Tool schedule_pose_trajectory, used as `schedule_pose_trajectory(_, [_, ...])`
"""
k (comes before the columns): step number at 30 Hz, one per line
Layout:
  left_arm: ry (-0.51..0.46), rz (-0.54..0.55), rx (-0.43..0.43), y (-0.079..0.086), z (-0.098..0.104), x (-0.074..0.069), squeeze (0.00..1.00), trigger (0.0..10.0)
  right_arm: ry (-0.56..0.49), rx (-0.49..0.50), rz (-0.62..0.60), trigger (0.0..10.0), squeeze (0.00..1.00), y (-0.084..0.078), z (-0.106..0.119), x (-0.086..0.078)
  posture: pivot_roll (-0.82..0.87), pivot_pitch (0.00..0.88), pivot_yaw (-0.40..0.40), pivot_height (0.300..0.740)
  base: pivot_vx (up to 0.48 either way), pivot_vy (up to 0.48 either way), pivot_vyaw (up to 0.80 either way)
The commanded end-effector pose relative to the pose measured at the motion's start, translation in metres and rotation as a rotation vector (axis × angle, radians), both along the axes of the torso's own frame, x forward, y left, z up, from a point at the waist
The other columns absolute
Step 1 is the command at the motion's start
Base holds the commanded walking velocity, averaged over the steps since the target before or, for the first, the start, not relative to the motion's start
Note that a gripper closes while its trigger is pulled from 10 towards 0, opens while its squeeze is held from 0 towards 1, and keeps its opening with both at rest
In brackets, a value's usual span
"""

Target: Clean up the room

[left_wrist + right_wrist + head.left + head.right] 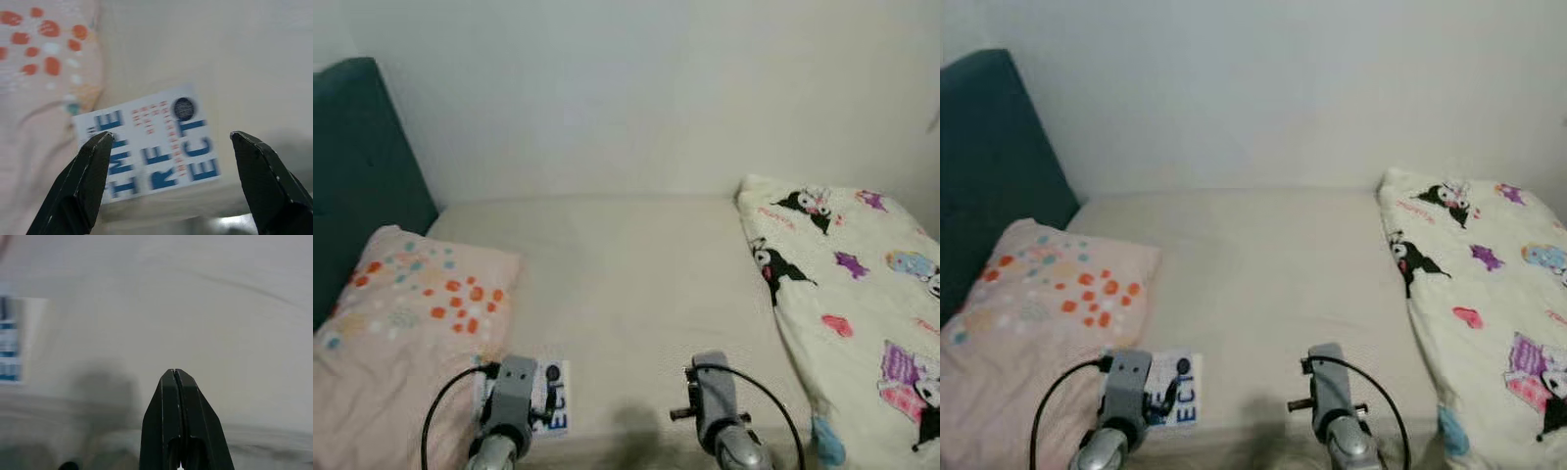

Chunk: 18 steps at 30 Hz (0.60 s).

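A white book with blue letters (151, 149) lies flat on the cream bed sheet (626, 284), by the corner of the pink pillow (401, 323). My left gripper (171, 139) hangs well above the book, open, one finger over each side of it. In the eye views the left wrist (509, 401) covers part of the book (1180, 399). My right gripper (175, 377) is shut on nothing, over bare sheet near the bed's front edge; its wrist (715, 401) is low in the middle.
A cartoon-print blanket (852, 304) is heaped on the right side of the bed. A dark teal headboard (357, 176) stands at the left, and a white wall (636, 88) runs behind. Bare sheet lies between pillow and blanket.
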<state>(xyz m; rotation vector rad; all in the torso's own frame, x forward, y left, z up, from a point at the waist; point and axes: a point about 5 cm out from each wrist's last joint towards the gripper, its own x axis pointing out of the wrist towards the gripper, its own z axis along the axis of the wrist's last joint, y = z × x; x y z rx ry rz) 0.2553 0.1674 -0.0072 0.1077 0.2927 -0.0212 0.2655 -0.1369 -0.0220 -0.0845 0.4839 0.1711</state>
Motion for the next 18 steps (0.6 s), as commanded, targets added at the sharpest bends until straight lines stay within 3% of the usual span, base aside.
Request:
schedule_pose_trajectory(1, [0.009,0.008,0.005,0.0018,-0.0028,-0.0035,0.0,10.0,0.009,0.0,0.004,10.0,0.0,-0.0003,-0.0023,-0.0026,0.01,0.058,-0.04,0.74,0.0,0.0,0.0])
schedule_pose_trajectory(15, [-0.007,-0.003,0.031,0.0034,-0.0007,-0.0038,0.0,10.0,0.012,0.005,0.003,10.0,0.0,0.0006,-0.0029,-0.0032,0.01,0.057,-0.037,0.74,0.0,0.0,0.0])
schedule_pose_trajectory(18, [-0.005,-0.009,0.037,0.0029,-0.0009,-0.0039,0.0,10.0,0.013,0.005,0.002,10.0,0.0,0.0006,-0.0031,-0.0033,0.01,0.059,-0.037,0.74,0.0,-0.48,0.0])
